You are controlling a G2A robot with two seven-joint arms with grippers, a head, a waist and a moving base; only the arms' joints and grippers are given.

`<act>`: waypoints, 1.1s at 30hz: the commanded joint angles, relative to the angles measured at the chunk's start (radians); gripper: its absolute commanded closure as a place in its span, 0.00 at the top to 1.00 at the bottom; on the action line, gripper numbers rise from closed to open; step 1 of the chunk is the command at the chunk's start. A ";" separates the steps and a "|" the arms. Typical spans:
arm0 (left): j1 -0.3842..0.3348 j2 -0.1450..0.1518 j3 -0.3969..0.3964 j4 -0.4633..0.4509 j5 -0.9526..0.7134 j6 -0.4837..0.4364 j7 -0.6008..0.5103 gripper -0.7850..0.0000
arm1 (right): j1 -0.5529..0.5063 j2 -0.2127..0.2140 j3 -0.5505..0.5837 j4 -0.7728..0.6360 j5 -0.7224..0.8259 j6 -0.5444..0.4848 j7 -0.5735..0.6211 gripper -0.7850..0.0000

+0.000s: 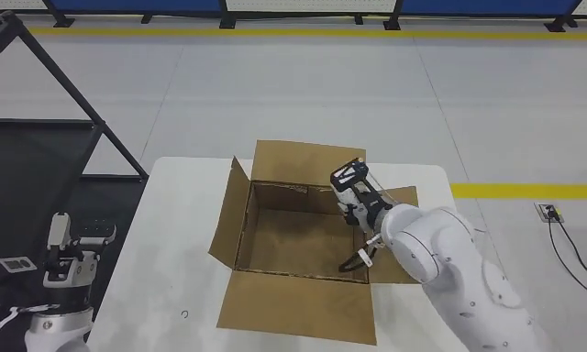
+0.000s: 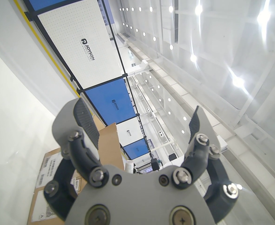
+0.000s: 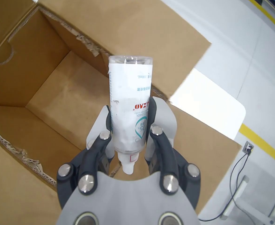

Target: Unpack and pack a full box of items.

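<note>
The right end effector [image 3: 130, 111] is clamped on a small clear bottle [image 3: 130, 87], its fingers pressing either side of the lower body. The nozzle points back toward the wrist and the flat base points away. In the top view this end effector sits at the right rim of the open cardboard box [image 1: 293, 247], in the middle of the frame on the white tabletop [image 1: 174, 260]. All four flaps are folded outward, and the box floor that shows is plain cardboard. The bottle's white label carries teal, red and grey print. The left end effector [image 2: 139, 111] is spread wide, gripping nothing. Beside it, a cardboard panel [image 2: 46, 172] bears white printed stickers.
</note>
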 commanded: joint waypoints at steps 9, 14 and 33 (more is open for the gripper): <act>0.016 -0.002 -0.016 0.001 -0.015 -0.010 0.014 1.00 | 0.226 -0.113 -0.283 0.450 0.196 -0.148 -0.054 0.00; 0.018 -0.003 -0.018 0.000 -0.014 -0.009 0.016 1.00 | 0.288 -0.167 -0.362 0.639 0.270 -0.233 -0.118 0.00; 0.012 -0.002 -0.021 -0.001 -0.012 -0.001 -0.004 1.00 | 0.394 -0.302 -0.472 0.964 0.337 -0.308 -0.187 0.40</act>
